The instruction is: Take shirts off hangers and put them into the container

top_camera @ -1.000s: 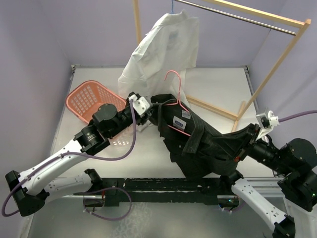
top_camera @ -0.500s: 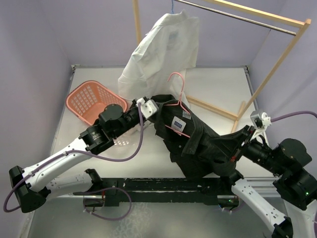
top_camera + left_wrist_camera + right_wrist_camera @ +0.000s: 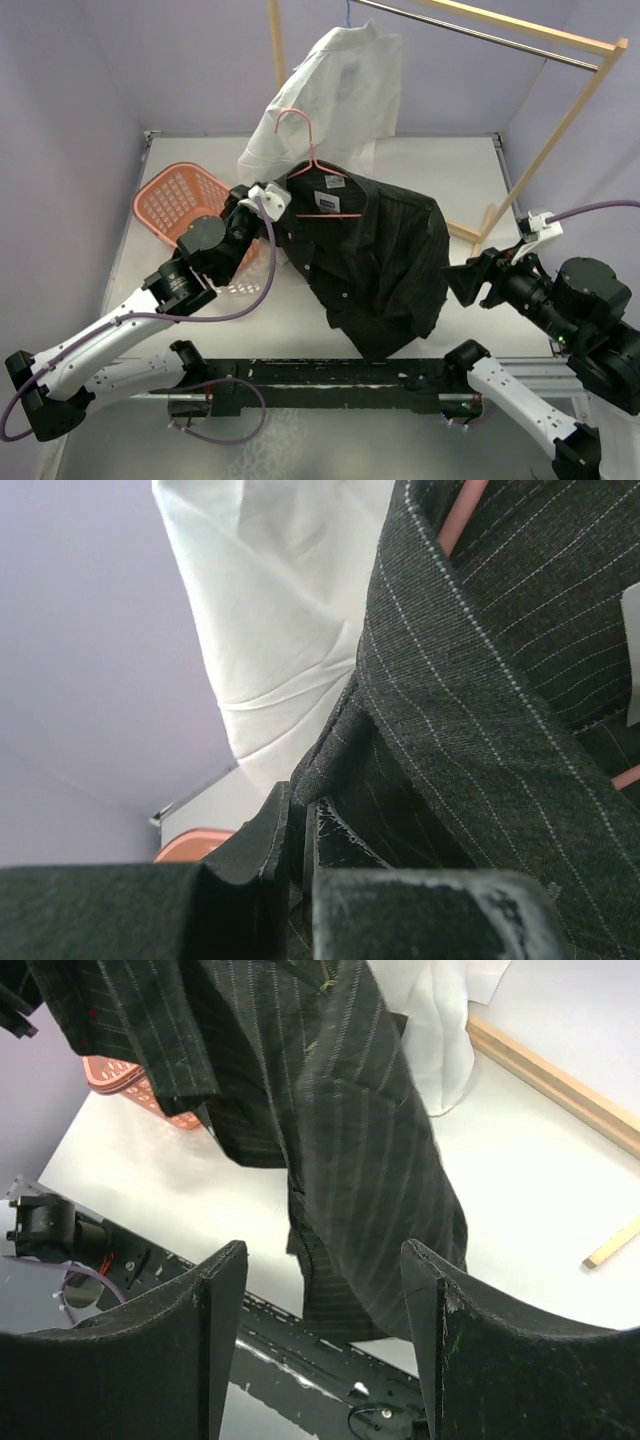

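Blk shirt [image 3: 390, 250] label [image 3: 328, 200] — txt unreadable.

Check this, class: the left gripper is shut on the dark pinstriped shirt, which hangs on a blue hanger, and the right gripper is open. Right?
The hanger is pink, not blue; the top external view shows it. The left gripper is shut on the dark pinstriped shirt, and the right gripper is open.

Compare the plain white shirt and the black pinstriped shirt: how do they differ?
The plain white shirt hangs high from a blue hook at the wooden rack; the black pinstriped shirt sits on a pink wire hanger. No gripper touches the white shirt; the left gripper is shut on the black shirt's edge. Both are outside the salmon-pink basket.
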You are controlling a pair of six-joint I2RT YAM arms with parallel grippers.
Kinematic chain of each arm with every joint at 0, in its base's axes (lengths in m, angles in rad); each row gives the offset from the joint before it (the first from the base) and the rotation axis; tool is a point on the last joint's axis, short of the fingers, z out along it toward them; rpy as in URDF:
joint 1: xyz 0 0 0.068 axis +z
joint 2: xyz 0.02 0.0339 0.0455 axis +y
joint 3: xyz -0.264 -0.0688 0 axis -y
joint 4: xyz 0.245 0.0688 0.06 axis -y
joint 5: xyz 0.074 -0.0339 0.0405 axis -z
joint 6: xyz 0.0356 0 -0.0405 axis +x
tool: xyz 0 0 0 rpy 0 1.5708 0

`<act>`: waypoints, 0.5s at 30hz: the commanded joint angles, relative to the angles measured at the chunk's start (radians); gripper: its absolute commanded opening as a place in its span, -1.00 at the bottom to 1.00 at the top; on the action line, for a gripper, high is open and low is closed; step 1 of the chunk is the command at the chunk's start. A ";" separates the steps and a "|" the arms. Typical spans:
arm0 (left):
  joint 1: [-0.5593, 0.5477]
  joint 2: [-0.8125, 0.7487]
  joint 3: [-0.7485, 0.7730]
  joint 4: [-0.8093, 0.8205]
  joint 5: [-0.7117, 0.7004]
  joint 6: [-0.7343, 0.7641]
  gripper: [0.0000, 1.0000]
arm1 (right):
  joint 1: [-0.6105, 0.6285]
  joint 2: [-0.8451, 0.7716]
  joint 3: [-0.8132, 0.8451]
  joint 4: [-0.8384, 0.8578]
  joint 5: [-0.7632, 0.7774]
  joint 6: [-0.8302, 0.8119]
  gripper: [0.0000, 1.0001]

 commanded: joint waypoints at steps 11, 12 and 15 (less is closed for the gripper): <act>0.003 0.040 0.095 -0.021 -0.128 -0.041 -1.00 | -0.001 0.110 -0.140 0.322 -0.192 -0.017 0.19; 0.005 0.046 0.100 -0.027 -0.128 -0.044 -1.00 | 0.000 0.126 -0.152 0.353 -0.204 -0.016 0.19; 0.004 0.063 0.111 -0.042 -0.123 -0.057 -1.00 | 0.001 0.208 -0.157 0.429 -0.247 -0.021 0.22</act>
